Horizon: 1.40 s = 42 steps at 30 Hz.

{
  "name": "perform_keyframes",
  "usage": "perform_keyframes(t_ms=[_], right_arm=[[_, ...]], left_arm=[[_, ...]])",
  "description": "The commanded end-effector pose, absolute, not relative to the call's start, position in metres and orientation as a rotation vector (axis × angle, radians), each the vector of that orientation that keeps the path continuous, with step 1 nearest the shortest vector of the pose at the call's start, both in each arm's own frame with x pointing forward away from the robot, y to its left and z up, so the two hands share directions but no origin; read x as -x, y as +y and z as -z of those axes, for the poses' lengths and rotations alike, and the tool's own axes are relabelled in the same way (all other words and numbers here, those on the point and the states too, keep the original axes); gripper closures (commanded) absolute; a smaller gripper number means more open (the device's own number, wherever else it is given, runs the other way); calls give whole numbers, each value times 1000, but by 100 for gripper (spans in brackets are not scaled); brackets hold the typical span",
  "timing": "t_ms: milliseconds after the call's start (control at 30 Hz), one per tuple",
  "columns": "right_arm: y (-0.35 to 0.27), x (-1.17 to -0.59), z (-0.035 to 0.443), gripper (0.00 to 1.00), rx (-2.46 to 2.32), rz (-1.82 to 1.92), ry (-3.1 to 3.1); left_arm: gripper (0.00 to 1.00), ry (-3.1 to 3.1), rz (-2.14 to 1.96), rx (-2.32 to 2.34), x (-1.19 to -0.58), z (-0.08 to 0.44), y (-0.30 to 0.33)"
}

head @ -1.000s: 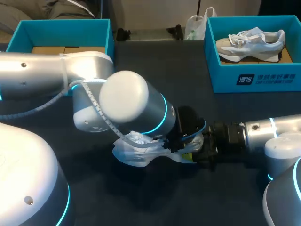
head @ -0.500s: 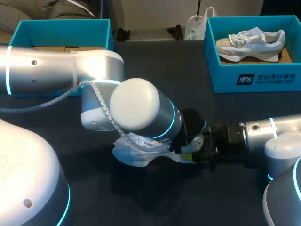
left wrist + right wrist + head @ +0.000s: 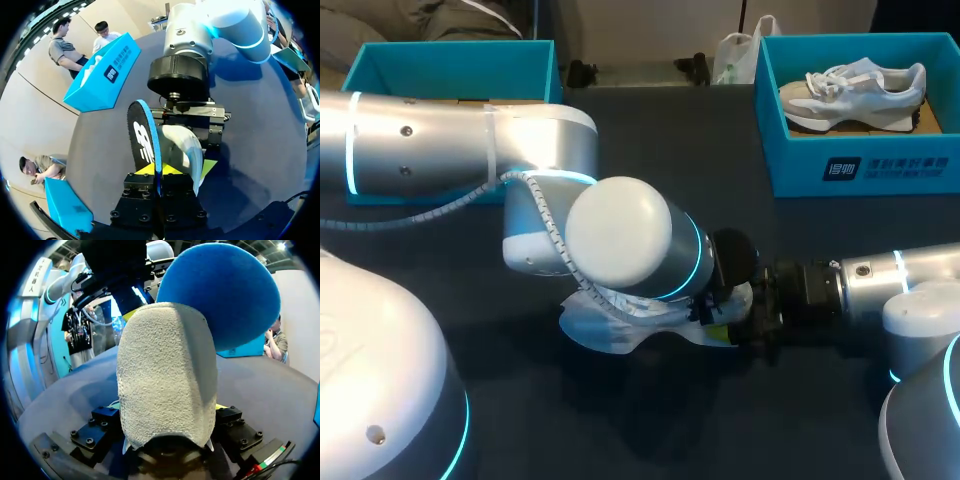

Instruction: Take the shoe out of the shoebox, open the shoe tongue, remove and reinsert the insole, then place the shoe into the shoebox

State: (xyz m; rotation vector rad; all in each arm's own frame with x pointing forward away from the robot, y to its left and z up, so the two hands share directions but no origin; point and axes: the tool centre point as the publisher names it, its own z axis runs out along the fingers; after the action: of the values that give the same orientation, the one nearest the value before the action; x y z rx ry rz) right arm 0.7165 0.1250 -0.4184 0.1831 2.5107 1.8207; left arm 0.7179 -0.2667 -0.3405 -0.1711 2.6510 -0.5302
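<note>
A white knit sneaker [image 3: 610,322] lies on the dark desk [image 3: 650,150] at the lower middle of the head view, largely hidden under an arm. Its rough off-white heel [image 3: 167,375] is clamped from both sides by the right end effector [image 3: 167,405]. A thin blue foam insole [image 3: 146,142] with a black printed underside stands on edge against the shoe, pinched in the left end effector [image 3: 159,170]. At the upper right, a teal cardboard shoebox [image 3: 860,165] holds a second white-and-grey sneaker [image 3: 855,92]; another teal shoebox [image 3: 450,65] sits at the upper left.

Shoe [image 3: 167,375]: rough, nubbly white cloth at heel. Insole [image 3: 225,290]: matt blue fabric. Left arm [image 3: 620,235]: smooth, glossy shell. Table [image 3: 650,130]: dark, matt.
</note>
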Motion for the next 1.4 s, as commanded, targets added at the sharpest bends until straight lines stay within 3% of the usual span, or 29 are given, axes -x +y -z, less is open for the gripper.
perform_keyframes(t_ms=[33,267,300,333,433,1400], right_arm=[[127,-714,418,100,-185,-1812,2517],[127,-714,418,100,-185,-1812,2517],[127,-714,418,100,-185,-1812,2517],[127,-714,418,100,-185,-1812,2517],[127,-714,418,100,-185,-1812,2517],[127,-714,418,100,-185,-1812,2517]], left_arm=[[100,2637,547,180,-719,335,-262],[100,2606,571,197,-723,327,-268],[90,2605,572,197,-723,328,-269],[63,2606,573,197,-722,329,-269],[44,2609,575,196,-719,332,-268],[43,2495,597,285,-716,345,-266]])
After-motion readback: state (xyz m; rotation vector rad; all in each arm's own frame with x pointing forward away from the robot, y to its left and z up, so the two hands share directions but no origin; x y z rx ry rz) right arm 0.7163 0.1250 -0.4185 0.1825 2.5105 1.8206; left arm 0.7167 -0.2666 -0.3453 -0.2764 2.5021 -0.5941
